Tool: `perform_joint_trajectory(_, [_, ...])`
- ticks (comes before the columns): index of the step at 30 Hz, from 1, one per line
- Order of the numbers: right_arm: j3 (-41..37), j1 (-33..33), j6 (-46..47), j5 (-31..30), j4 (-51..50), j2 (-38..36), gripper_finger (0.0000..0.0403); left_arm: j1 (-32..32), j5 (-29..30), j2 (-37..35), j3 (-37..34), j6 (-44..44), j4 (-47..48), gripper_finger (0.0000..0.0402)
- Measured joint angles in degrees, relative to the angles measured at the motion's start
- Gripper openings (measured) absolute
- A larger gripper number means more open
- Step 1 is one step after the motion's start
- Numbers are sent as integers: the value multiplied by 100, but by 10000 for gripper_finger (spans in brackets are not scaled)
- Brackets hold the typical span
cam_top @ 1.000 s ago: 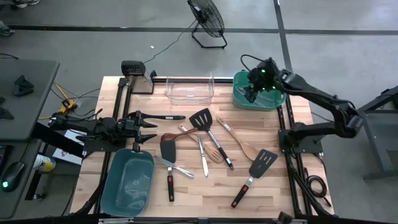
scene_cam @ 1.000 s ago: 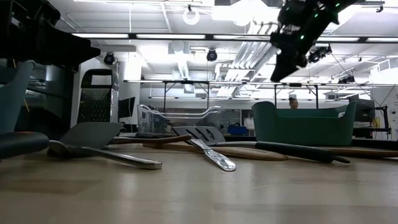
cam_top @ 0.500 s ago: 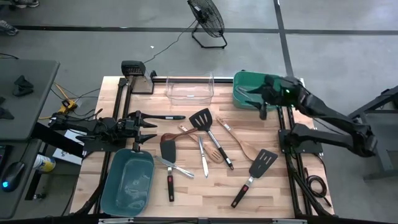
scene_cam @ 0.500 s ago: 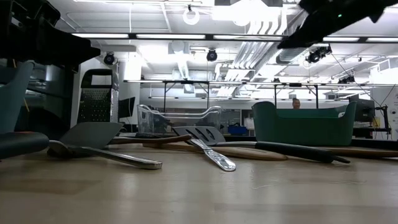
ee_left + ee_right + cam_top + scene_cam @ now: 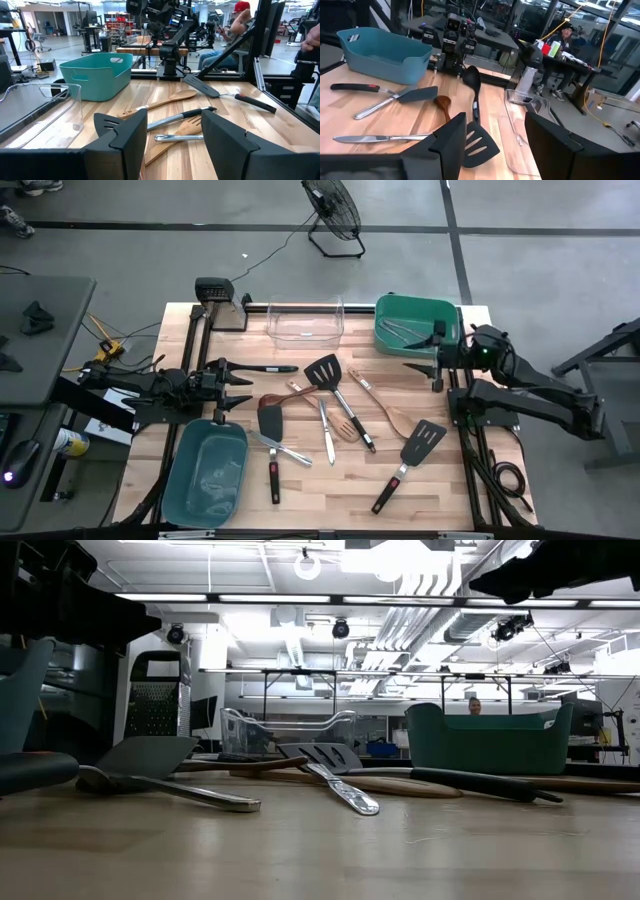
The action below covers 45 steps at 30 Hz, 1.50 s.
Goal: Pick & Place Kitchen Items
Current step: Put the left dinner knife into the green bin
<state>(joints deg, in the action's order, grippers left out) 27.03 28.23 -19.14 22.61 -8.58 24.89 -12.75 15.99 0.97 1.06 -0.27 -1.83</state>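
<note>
Most of the utensils (image 5: 330,415) lie spread on the wooden surface (image 5: 430,480), the right gripper (image 5: 437,360) hangs with jaws spread and empty beside the green tub (image 5: 395,340), where silvery pieces (image 5: 405,330) are hard to make out.

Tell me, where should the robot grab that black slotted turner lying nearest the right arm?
Probably mid-handle on the slotted turner, coming straight down. It lies flat and apart from the other utensils; its narrow handle suits the right gripper better than the wide blade.
</note>
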Motion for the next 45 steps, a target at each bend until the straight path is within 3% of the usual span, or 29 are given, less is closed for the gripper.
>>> perform_joint_trajectory(5, [0, -225, 93, -174, 16, -27, 194, -2, 0, 0, 0, 0, 0, 184])
perform_joint_trajectory(12, [0, -324, 1021, -473, 29, -27, 194, -2, 0, 0, 0, 0, 0, 184])
perform_joint_trajectory(45, [0, -302, 1034, -465, -24, -20, 194, -2, 0, 0, 0, 0, -2, 184])
